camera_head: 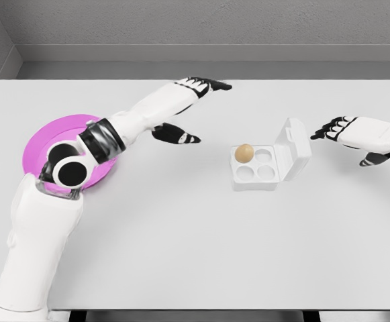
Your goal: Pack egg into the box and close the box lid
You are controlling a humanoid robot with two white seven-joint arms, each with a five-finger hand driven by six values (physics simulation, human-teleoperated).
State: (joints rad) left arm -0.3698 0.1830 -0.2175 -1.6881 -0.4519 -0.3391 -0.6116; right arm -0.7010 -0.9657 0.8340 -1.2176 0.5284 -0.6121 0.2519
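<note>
A white egg box [256, 176] lies on the table right of centre, its lid [293, 146] standing open on the right side. One brown egg [244, 153] sits in the box's far-left cup; the other three cups are bare. My left hand [193, 107] hovers left of the box with fingers spread and thumb down, holding nothing. My right hand [346, 134] hangs just right of the lid, fingers relaxed and pointing toward it, apart from it.
A pink plate [43, 144] lies at the table's left, partly hidden by my left wrist. The white table [195, 248] stretches wide in front of the box. A grey wall runs behind the far edge.
</note>
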